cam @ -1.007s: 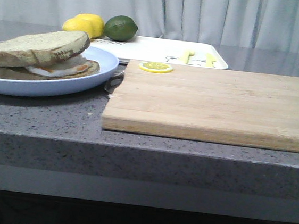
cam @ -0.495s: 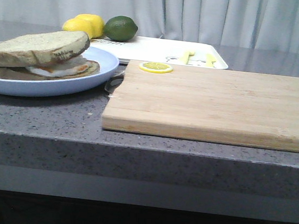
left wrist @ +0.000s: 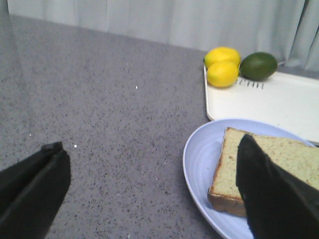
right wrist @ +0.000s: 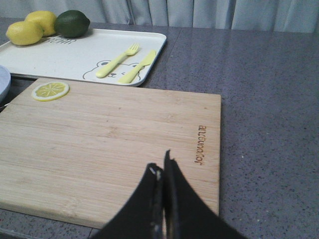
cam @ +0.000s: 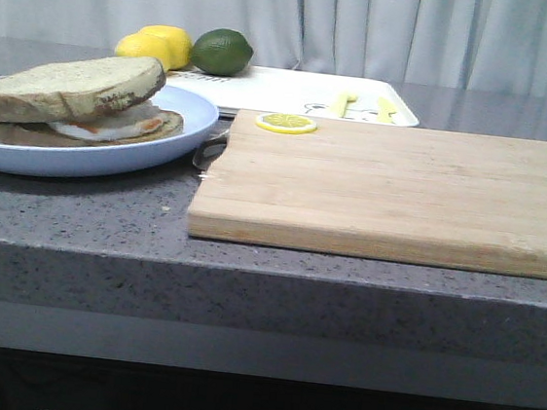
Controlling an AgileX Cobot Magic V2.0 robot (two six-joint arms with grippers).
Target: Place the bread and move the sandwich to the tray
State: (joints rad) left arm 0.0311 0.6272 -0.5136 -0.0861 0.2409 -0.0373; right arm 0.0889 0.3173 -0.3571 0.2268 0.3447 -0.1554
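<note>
On the left part of the grey countertop (cam: 77, 214), a pale blue plate (cam: 180, 117) carries the sandwich (cam: 78, 106): the bread (cam: 71, 84), a thick slice with a greenish-tan face and brown crust, lies tilted on top of a fried egg (cam: 115, 128) and a lower slice. The bread therefore appears already placed; the transfer of the sandwich to the tray (cam: 295, 92) is judged to be the remaining step. The tray lies behind the plate and the wooden cutting board (cam: 393, 183), toward the curtain, and holds two lemons (cam: 153, 46), a lime (cam: 221, 51) and yellow cutlery (cam: 362, 105). A lemon slice (cam: 284, 123) rests on the board's far left corner.

In the left wrist view, the left gripper (left wrist: 149, 189) has its fingers spread wide and holds nothing; one finger overlaps the bread (left wrist: 264, 164) in the picture, the other is over bare countertop well clear of the plate (left wrist: 199, 159). Whether that finger touches the bread cannot be told. The plate's rim lies between the fingers, nearer the finger over the bread. The bread's long axis runs roughly left to right across the plate in this view.

In the right wrist view, the right gripper (right wrist: 162, 174) has its fingers pressed together, empty, over the near part of the cutting board (right wrist: 99, 144), well apart from the plate.

The left arm is clearly the nearer to the sandwich; from it, the tray lies beyond the plate.
</note>
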